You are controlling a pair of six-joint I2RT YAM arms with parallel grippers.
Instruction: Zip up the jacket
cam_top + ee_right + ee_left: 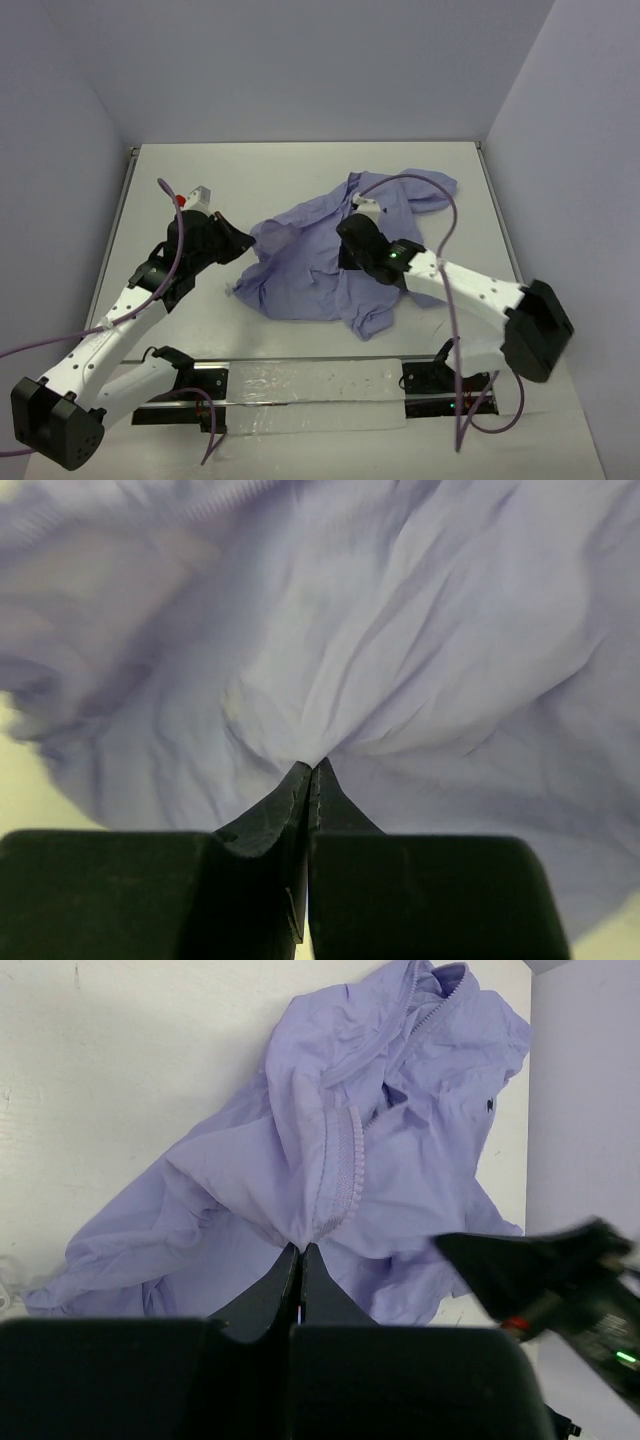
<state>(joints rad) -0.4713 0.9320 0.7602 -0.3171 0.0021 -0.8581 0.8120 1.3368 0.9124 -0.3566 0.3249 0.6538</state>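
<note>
The jacket [300, 275] is lying crumpled on the desk [280, 170] between my two arms, open and not yet zipped, with its bulk running from one end effector across to the other and spilling a little past the right one. The left end effector [301, 1248] is sitting with its fingers pressed together on a fold of the fabric, and the cloth is puckering into the tips right below a row of zipper teeth. The right end effector [312, 765] is likewise clamped on the jacket, with creases fanning out ahead of its tips. What I am watching most is the zipper teeth [432, 1000]. One row is lying right at the left end effector's tips, the other further ahead and off to the right, running away from it along the collar edge. I am judging the left arm to be the nearer one to the teeth. I am not making out the slider or the lower ends of the zipper anywhere, so I am expecting to need the garment spread flat first.
</note>
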